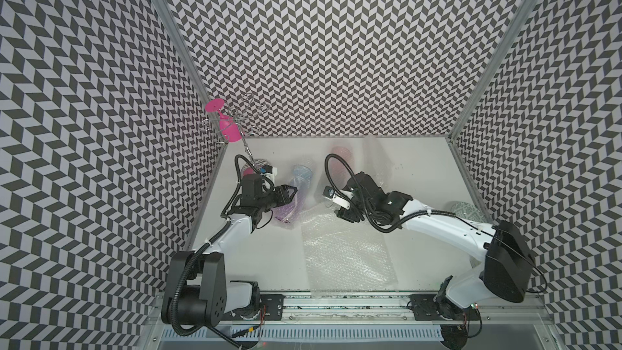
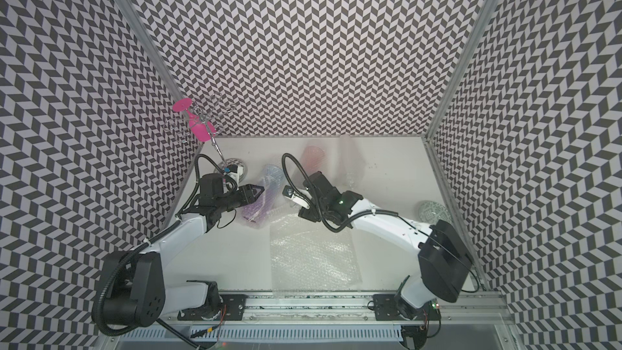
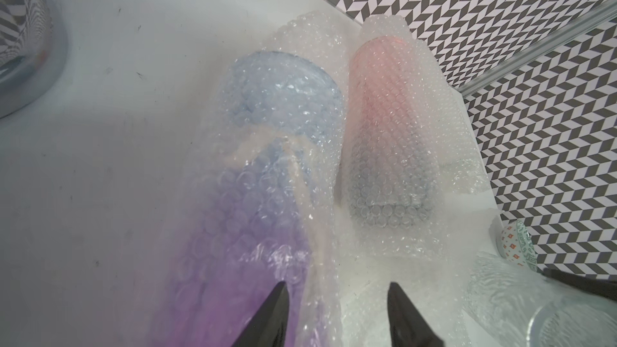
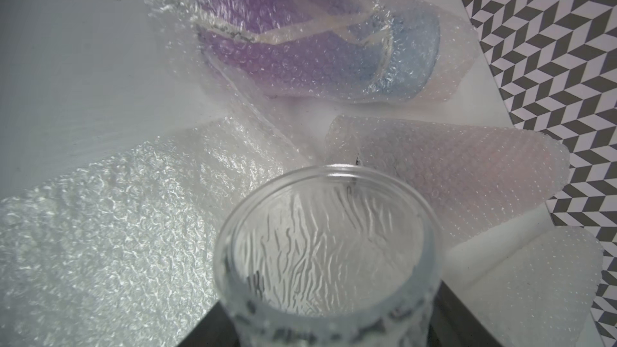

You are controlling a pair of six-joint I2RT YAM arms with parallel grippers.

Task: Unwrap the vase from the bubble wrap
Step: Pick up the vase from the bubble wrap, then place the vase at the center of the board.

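Straddling a loose fold of clear bubble wrap, the left tool stands with its jaws parted; nothing visible is clamped between them. That wrap encloses a tall vase shading from purple to blue, which lies on its side on the white desk, left of centre. Its long axis runs near to far, with the purple end near and the blue end far, leaning slightly right. The left tool meets it from the left, across that axis, at about mid-length.

The right tool is clenched on a clear ribbed glass vase, already bare, just right of the wrapped one. A flat sheet of bubble wrap lies spread toward the near edge of the desk. A pink wrapped vase lies farther back.

Judgement: the left arm is the nearer one, and the right is occupied. The free edge of the wrap appears to trail off the vase's right flank — so peeling should run crosswise to the long axis, rightward.
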